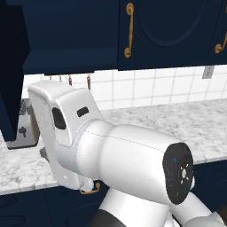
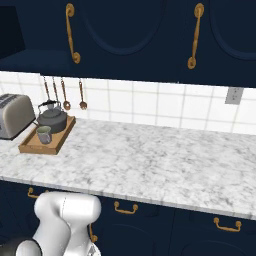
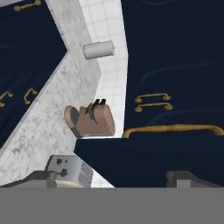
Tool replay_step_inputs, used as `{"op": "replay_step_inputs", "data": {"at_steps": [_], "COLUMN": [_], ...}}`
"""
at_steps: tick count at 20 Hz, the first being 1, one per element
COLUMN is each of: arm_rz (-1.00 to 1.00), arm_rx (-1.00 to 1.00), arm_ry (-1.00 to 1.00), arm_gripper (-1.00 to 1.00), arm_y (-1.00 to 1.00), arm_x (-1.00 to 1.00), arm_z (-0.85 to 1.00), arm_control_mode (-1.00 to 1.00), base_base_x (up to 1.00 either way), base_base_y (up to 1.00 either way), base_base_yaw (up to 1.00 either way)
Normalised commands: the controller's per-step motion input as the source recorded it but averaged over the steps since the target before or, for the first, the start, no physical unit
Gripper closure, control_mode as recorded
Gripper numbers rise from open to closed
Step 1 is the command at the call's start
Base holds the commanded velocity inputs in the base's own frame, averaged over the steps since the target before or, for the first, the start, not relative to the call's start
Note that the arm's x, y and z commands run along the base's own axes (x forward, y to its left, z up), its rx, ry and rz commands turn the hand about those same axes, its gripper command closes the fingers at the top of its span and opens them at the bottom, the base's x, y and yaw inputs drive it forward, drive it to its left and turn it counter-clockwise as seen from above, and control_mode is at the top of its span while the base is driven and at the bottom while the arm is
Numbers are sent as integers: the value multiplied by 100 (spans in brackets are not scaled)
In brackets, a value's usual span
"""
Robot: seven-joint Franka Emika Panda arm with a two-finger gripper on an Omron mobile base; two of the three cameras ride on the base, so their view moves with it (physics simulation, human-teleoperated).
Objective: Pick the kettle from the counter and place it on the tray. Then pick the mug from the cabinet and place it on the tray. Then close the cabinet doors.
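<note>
Presently the kettle (image 2: 52, 119) and mug (image 2: 44, 134) sit on the tray (image 2: 31, 145); gripper (image 3: 114, 177) jaws apart, tips partly cut off.

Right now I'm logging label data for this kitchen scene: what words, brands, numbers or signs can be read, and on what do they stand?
None: no readable text in any view.
The toaster has dark knob marks on its end, no legible lettering.
The kettle, mug and tray are unmarked.
The wall outlet is blank.
The cabinet doors carry only brass handles.
</note>
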Motion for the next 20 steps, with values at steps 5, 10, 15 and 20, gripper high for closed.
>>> {"op": "replay_step_inputs", "data": {"at_steps": [5,10,15,20], "arm_rz": [-3,-1,-4,-4], "arm_rx": [-11,-3,-6,-1], "arm_ry": [1,4,-1,-3], "arm_gripper": [-100,-100,-100,-100], "arm_y": [64,36,48,40], "arm_x": [-12,-2,1,19], "arm_z": [-2,-1,-16,-19], "arm_control_mode": [-100,-100,-100,-100], "base_base_x": [0,0,0,0], "base_base_y": [0,0,0,0], "base_base_yaw": [0,0,0,0]}}
